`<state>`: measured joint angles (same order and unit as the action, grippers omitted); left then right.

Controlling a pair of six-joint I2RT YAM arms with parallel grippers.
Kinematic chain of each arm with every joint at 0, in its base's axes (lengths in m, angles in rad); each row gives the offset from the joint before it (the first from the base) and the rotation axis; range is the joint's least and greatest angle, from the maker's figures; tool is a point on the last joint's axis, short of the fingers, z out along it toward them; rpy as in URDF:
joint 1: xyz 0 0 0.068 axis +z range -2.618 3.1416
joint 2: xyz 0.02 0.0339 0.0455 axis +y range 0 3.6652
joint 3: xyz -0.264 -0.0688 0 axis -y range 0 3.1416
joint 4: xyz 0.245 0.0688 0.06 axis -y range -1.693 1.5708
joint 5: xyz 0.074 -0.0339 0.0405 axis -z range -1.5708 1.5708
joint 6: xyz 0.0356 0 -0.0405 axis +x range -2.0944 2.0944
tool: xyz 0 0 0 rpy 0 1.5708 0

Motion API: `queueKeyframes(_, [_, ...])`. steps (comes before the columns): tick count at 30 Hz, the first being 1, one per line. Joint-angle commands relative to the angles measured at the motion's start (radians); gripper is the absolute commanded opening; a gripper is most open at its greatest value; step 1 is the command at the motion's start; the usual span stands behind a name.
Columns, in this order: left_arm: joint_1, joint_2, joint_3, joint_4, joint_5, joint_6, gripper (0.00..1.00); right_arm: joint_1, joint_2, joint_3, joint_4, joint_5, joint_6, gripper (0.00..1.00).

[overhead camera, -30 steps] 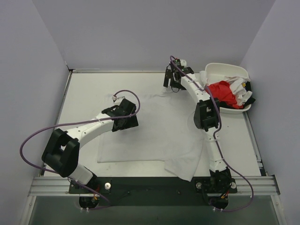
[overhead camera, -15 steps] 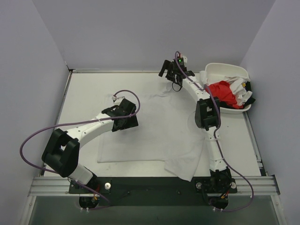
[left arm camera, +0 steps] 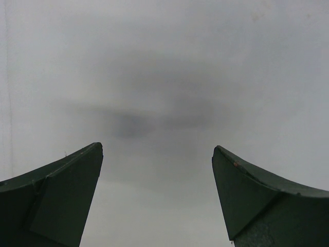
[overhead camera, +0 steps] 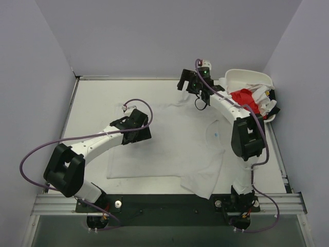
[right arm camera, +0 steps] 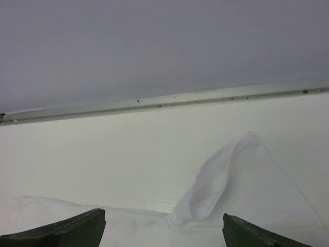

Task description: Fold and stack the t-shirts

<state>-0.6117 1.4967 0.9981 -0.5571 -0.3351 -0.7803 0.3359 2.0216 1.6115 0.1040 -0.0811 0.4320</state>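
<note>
1. A plain white short-sleeved cloth t-shirt (overhead camera: 164,149) lies spread over the middle of the white table (overhead camera: 92,103), its small blue neck label (overhead camera: 216,135) showing towards the right side.
2. One rumpled part of this shirt reaches the near edge of the table, just beside the right arm's base.
3. The left claw (overhead camera: 136,131) hangs over the left part of the spread shirt. In the left wrist view its two dark fingers (left arm camera: 67,190) stand wide apart with nothing between them, only blurred white cloth and a soft shadow below.
4. The right claw (overhead camera: 187,85) is at the far edge of the shirt, near the back wall. It is also spread wide and holds nothing (right arm camera: 164,213).
5. Ahead of the right claw, a flap of the white shirt (right arm camera: 226,175) stands up in a raised fold off the table.
6. A white rounded plastic tub (overhead camera: 247,73) sits in the far right corner. It holds a bright red t-shirt (overhead camera: 245,100) bunched against crumpled white t-shirts (overhead camera: 261,95).
</note>
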Motion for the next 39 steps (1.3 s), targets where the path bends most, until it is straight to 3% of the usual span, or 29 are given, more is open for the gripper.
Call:
queueKeyframes(1, [-0.002,-0.033,-0.001,0.048,0.007,0.0,0.97,0.002,-0.144,-0.022,-0.003,0.064,-0.07,1.0])
queueKeyframes(17, [0.0,-0.087,-0.023,0.057,0.011,-0.001,0.97,-0.051,0.067,0.007,0.071,-0.207,0.287,1.0])
queueKeyframes(32, [0.004,-0.067,-0.019,0.048,-0.001,-0.005,0.97,-0.051,0.264,0.145,0.094,-0.289,0.425,1.0])
queueKeyframes(39, [0.007,-0.058,-0.019,0.051,-0.001,0.0,0.97,-0.049,0.201,0.105,0.119,-0.24,0.366,1.0])
